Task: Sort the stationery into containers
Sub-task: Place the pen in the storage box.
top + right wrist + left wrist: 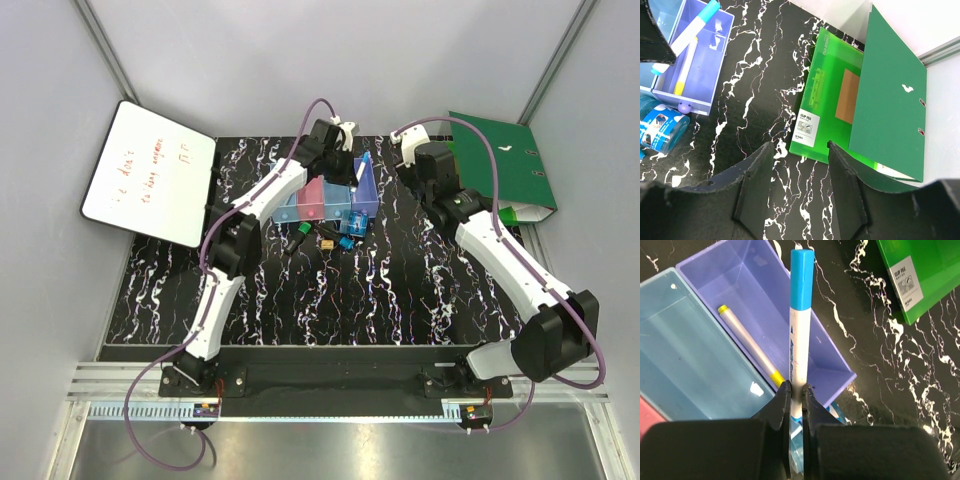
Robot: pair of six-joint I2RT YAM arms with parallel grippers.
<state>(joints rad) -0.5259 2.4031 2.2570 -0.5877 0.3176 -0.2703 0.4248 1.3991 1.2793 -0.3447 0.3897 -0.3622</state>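
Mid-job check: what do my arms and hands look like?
The left arm and right arm have white link shells with black joint housings. A purple cable loops along each. The left hand and right hand have matte black wedge-shaped fingers.

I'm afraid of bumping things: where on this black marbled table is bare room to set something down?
Bare: the near stretch of table between the loose stationery and the arm bases, and the strip between the purple bin and the green clip file. Crowded: before the bins, around the blue roll.
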